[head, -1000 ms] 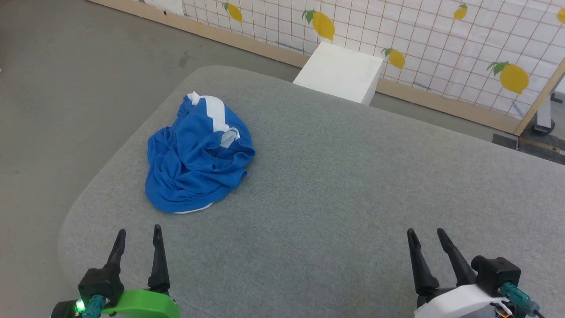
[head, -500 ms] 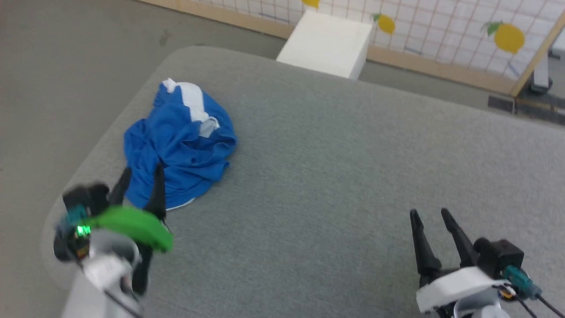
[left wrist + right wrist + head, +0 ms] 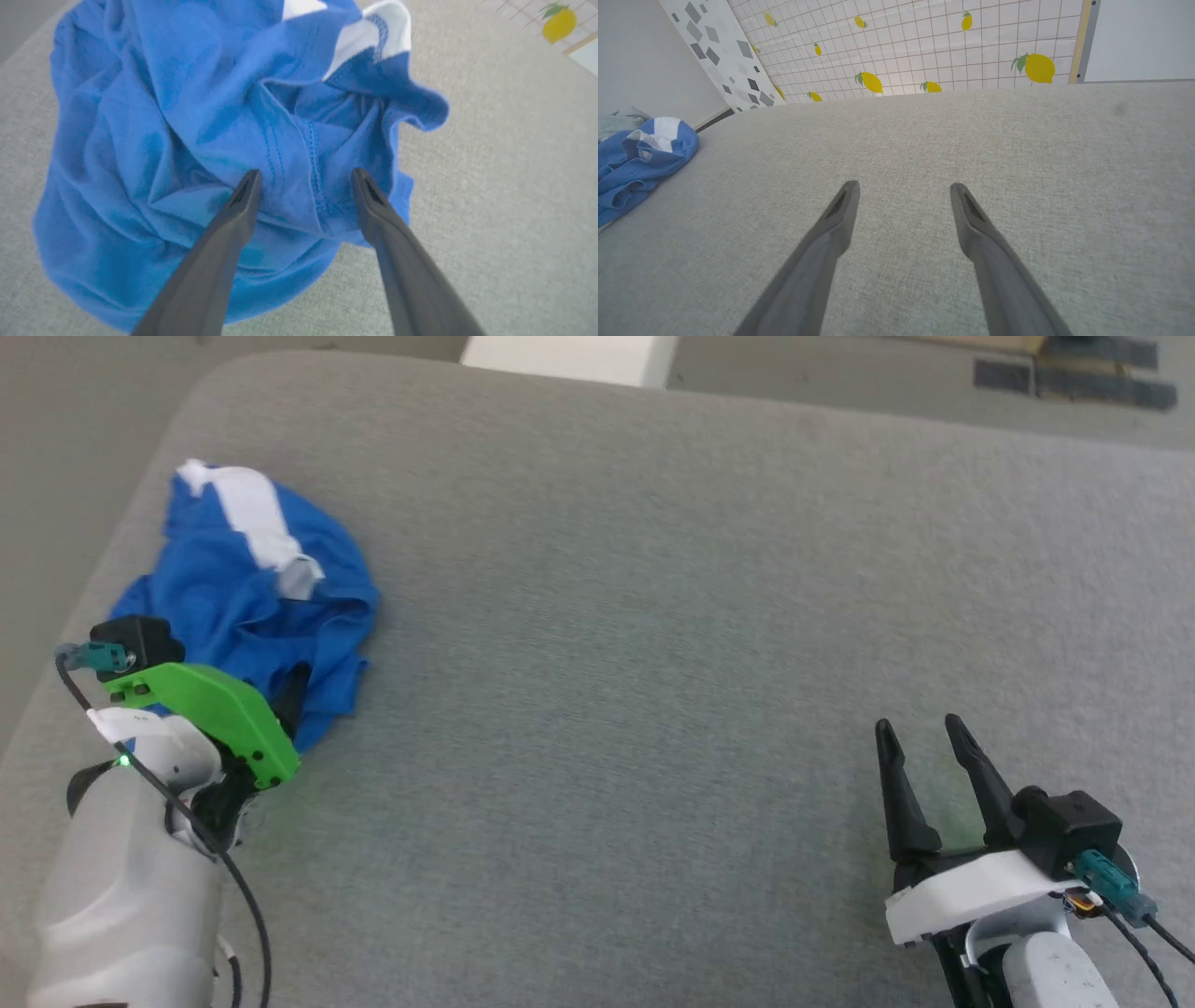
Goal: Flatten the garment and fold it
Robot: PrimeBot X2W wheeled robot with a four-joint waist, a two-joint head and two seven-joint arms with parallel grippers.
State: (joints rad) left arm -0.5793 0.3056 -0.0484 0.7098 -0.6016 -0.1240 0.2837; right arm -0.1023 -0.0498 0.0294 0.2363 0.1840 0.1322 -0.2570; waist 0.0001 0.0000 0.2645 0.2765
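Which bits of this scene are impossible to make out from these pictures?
- Head view: tips of the left claw, hidden behind its green cover.
- Left wrist view: whether those tips touch the garment; depth is unclear.
- All views: any print on the garment, buried in folds.
- Right wrist view: part of the garment, cut off by the left edge.
- Head view: the white box, cut off by the top edge.

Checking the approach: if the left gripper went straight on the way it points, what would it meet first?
The left gripper, jaws open, would likely meet the crumpled bright blue soft shorts first, near a stitched seam; the remaining gap is unclear.
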